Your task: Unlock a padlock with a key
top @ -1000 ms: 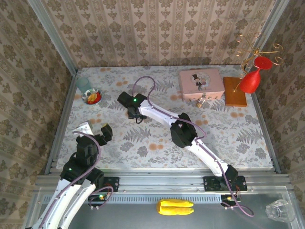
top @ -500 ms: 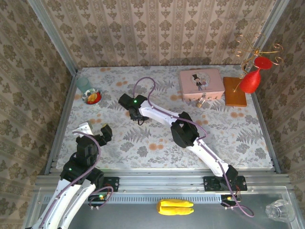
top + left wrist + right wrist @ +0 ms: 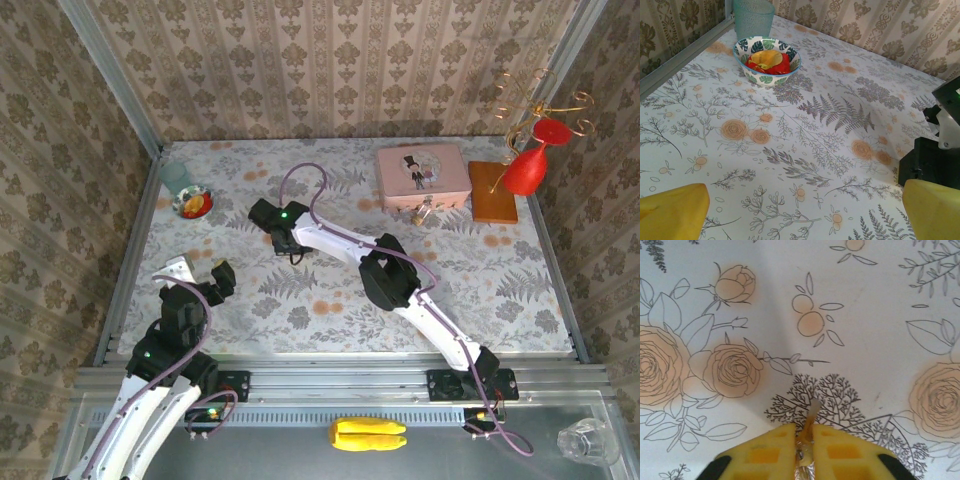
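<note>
Yellow right claw (image 3: 803,434) tight around a thin silvery key (image 3: 813,414)

We are viewing 1 floral table (image 3: 520,285).
On it we are seeing a bowl (image 3: 193,203), a cup (image 3: 175,175), a pink tin (image 3: 422,176), the padlock (image 3: 424,212) and a wooden block (image 3: 490,200).

- White-and-black left arm (image 3: 150,390) is folded near its base; the left gripper (image 3: 802,215) has its yellow pads spread wide.
- The right arm (image 3: 420,305) is stretched forward-left, wrist tipped down; the right gripper (image 3: 803,432) pinches a thin silvery key (image 3: 812,412).
</note>
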Robot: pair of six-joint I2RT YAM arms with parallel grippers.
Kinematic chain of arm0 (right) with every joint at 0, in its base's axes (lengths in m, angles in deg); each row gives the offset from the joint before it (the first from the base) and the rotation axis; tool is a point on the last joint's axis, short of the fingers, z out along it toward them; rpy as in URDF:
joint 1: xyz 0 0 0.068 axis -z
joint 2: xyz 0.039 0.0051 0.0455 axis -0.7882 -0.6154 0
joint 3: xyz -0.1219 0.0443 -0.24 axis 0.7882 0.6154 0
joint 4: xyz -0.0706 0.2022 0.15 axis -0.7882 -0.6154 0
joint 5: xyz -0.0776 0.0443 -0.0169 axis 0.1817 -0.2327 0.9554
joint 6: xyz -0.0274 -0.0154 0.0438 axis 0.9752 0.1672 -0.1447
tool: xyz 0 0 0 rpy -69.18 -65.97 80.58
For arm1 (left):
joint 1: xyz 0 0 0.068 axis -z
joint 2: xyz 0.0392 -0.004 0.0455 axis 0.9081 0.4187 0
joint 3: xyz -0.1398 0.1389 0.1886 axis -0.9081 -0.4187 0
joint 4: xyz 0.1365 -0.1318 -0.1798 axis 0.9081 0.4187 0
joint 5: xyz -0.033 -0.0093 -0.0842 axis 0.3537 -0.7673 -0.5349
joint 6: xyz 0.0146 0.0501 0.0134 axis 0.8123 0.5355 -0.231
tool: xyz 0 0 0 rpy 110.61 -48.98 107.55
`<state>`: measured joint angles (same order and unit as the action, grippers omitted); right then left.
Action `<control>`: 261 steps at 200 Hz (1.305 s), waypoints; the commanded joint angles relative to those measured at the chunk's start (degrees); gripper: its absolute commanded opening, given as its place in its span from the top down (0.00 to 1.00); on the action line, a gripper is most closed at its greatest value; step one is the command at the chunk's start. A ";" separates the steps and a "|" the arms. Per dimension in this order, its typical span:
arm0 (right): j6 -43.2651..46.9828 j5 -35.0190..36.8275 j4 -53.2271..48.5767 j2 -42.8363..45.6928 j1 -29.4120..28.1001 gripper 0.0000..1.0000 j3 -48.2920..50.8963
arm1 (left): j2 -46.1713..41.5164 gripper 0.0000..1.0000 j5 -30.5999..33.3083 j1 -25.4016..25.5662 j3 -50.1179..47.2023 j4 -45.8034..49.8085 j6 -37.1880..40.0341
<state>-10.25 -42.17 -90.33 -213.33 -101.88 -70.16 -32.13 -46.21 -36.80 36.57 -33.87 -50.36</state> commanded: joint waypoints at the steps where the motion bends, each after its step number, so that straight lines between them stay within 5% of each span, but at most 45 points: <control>1: -0.52 1.25 -0.77 2.81 -0.61 0.90 4.83 | -0.29 0.00 0.73 -0.32 0.31 -0.38 -0.28; 72: -1.34 1.17 21.61 20.19 -0.69 0.99 31.41 | 2.61 0.00 -1.25 -1.30 -0.79 -3.10 0.01; 127: -1.35 -0.19 25.28 25.29 -0.74 1.00 38.85 | 6.94 0.00 -4.12 -1.95 -0.79 -4.91 -0.02; 140: -2.02 -2.00 27.48 25.77 -0.59 0.88 40.05 | 7.24 0.00 -4.58 -3.74 -0.81 -5.22 -0.01; 168: -4.34 -5.04 27.88 23.94 -0.68 0.68 37.58 | 7.35 0.00 -5.11 -4.34 -0.88 -5.33 0.00; 261: -2.10 4.22 5.94 10.62 -1.90 0.58 17.59 | 6.56 0.00 -4.37 -4.52 -0.35 -3.67 -0.36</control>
<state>-12.85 -42.32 -76.12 -199.96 -102.89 -48.76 -24.98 -50.78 -41.02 36.09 -37.80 -50.34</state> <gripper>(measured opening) 0.423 0.999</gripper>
